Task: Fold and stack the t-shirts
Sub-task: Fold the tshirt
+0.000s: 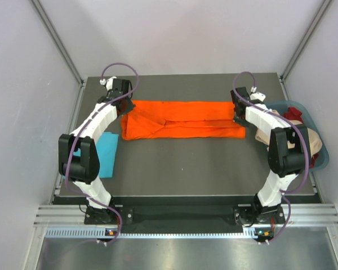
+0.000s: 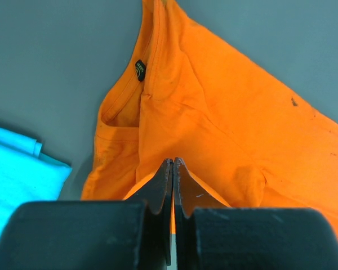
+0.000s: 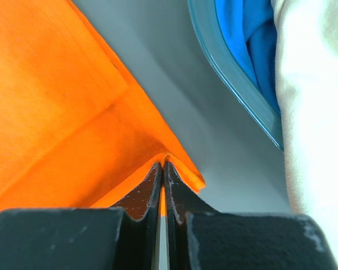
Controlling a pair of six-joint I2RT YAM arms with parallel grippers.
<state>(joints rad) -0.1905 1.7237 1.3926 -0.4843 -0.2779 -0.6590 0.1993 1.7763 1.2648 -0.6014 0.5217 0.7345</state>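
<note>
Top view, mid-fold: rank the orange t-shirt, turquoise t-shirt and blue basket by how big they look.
1. orange t-shirt and blue basket: about alike; the right arm covers part of the basket, so I won't rank them.
2. turquoise t-shirt: clearly smallest showing, partly hidden under the left arm.

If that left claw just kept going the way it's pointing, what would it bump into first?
The orange t-shirt: the left gripper is shut on its cloth, and the shirt's collar lies almost straight ahead. Beyond that only table shows, though depth is hard to judge.
</note>
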